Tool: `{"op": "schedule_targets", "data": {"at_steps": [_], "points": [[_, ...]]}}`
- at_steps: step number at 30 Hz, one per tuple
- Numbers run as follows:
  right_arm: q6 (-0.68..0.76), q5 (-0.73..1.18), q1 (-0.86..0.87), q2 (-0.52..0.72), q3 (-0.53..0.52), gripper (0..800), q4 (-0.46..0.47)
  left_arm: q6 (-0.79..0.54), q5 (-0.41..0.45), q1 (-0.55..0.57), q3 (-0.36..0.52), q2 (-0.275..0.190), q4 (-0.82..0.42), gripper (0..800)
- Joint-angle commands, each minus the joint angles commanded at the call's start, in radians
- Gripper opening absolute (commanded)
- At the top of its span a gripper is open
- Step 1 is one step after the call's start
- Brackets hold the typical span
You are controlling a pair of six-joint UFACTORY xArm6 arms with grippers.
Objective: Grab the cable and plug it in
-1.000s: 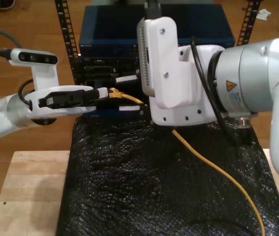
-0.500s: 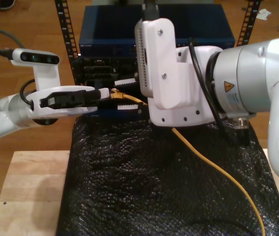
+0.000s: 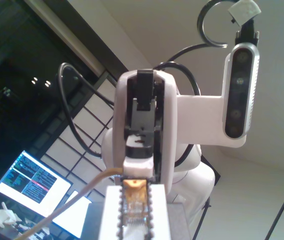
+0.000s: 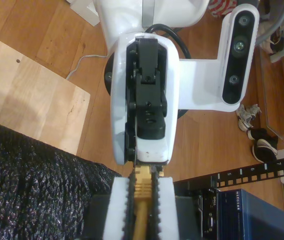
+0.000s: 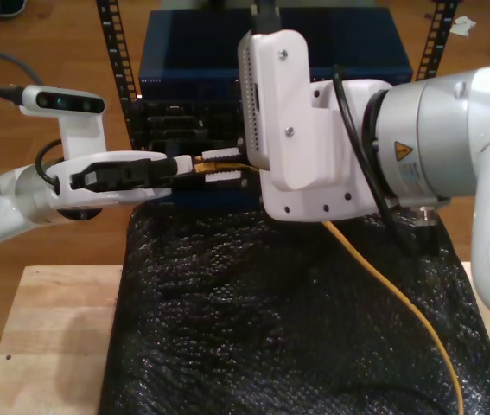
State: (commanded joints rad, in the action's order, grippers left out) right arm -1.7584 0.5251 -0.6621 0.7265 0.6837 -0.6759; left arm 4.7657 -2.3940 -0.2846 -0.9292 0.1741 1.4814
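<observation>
The yellow cable (image 5: pixel 383 294) runs across the black mat from the exterior view's lower right up to the space between the two arms. In the first wrist view its clear plug (image 3: pixel 133 205) sits between the toothed white fingers of my first gripper (image 3: pixel 134 192), which is shut on it. This gripper (image 5: pixel 184 164) comes in from the exterior view's left. My second gripper (image 5: pixel 219 162), on the big arm at the exterior view's right, faces it tip to tip. Its fingers (image 4: pixel 119 210) are closing on the cable's yellow boot (image 4: pixel 143 200) just behind the plug.
A rack holding a blue network switch (image 5: pixel 270 43) and dark units with ports (image 5: pixel 175 125) stands right behind the grippers. A black bubble-wrap mat (image 5: pixel 270 328) covers the wooden table (image 5: pixel 54 337). The second arm's bulky wrist (image 5: pixel 314 156) hides part of the rack front.
The white toothed fingers of the second gripper, spread wide a second ago, are closing onto the cable beside the first gripper's tip. The cable now hangs straighter.
</observation>
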Motion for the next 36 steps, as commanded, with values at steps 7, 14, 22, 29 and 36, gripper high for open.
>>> {"op": "schedule_targets", "data": {"at_steps": [7, 14, 22, 29, 36], "points": [[0.000, 0.000, 0.000, -0.002, 0.000, 2, -0.002, 0.011, -0.006, 0.000, 0.000, 0.000, 0.002, 174], [0.002, 0.002, 0.000, -0.003, 0.000, 2, -0.005, 0.026, -0.018, 0.000, 0.005, 0.000, 0.002, 648], [0.000, 0.002, -0.002, -0.003, 0.003, 2, -0.026, 0.029, -0.011, -0.002, 0.003, -0.002, -0.002, 799], [0.026, 0.035, 0.028, -0.034, 0.037, 1, -0.055, 0.028, 0.012, -0.003, -0.003, -0.021, 0.000, 799], [0.110, 0.224, 0.221, -0.041, 0.087, 1, -0.058, 0.025, 0.084, -0.006, -0.006, -0.051, 0.000, 799]]}}
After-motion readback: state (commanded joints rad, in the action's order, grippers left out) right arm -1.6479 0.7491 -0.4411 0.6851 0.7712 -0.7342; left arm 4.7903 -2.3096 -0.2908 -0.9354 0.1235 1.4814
